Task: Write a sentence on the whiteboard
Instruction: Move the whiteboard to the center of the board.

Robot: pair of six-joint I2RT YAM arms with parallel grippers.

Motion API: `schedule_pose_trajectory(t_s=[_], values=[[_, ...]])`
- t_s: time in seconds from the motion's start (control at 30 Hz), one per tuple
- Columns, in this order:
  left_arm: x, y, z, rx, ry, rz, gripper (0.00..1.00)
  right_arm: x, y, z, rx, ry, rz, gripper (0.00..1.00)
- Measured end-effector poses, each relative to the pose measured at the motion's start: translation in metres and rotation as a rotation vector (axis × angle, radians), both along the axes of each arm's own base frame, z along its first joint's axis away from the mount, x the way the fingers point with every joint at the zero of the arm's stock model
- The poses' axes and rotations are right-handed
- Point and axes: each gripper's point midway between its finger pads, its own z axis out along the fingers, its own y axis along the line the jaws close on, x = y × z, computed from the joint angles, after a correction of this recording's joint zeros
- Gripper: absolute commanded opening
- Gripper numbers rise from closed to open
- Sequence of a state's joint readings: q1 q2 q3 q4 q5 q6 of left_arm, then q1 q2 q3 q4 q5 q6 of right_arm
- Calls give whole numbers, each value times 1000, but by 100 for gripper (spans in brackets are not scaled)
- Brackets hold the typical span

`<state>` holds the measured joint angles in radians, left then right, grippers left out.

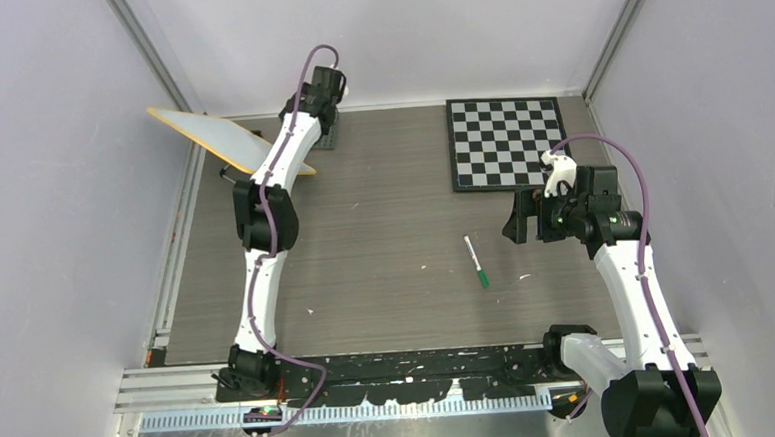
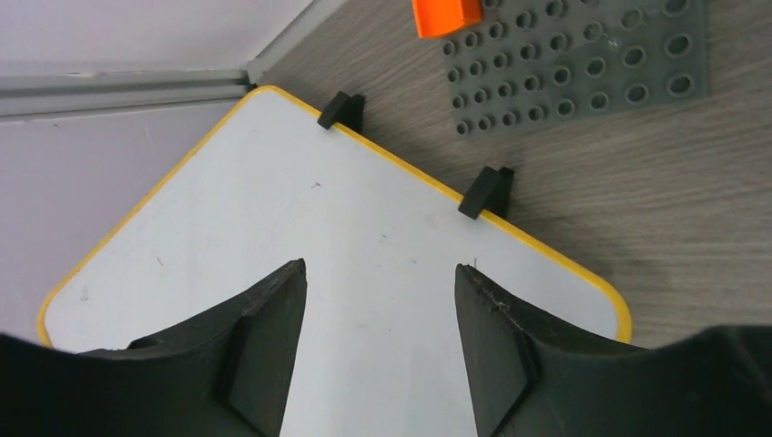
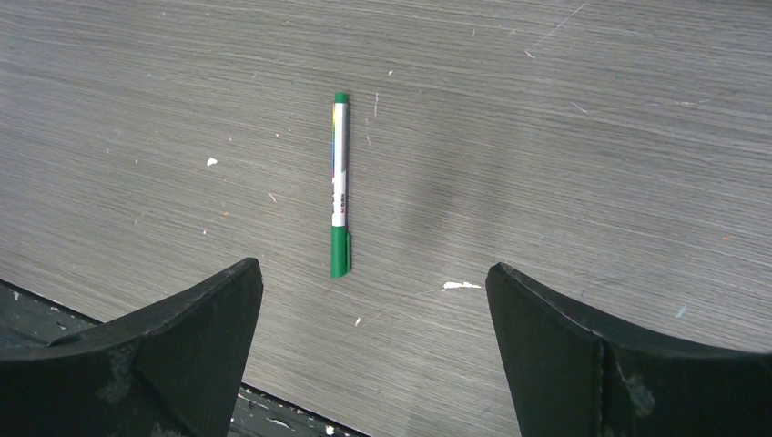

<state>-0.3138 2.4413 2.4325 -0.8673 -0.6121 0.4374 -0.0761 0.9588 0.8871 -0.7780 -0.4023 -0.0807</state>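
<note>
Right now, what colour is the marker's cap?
Green. The marker cap shows best in the right wrist view.

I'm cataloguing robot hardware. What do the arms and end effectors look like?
Both the left arm and right arm have white links with black joints and a purple cable. The left end effector and right end effector have matte black, wedge-shaped fingers. No markings visible.

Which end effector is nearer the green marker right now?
Right. The right end effector hovers open just right of the marker at mid-table. The left end effector is far off at the back-left corner, over the whiteboard.
</note>
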Motion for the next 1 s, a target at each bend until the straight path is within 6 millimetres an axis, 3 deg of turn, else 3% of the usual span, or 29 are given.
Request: schedule_pose_trajectory(t_s=[0.2, 0.47, 0.73, 1.0], values=[[23, 9, -5, 85, -55, -3, 57, 0, 0, 1, 0, -4, 0, 97], [39, 37, -53, 153, 6, 4, 54, 0, -1, 1, 0, -5, -5, 97], [48, 69, -73, 199, 40, 11, 52, 0, -3, 1, -1, -3, -13, 97], [46, 63, -94, 200, 98, -53, 47, 1, -5, 0, 0, -1, -20, 97]])
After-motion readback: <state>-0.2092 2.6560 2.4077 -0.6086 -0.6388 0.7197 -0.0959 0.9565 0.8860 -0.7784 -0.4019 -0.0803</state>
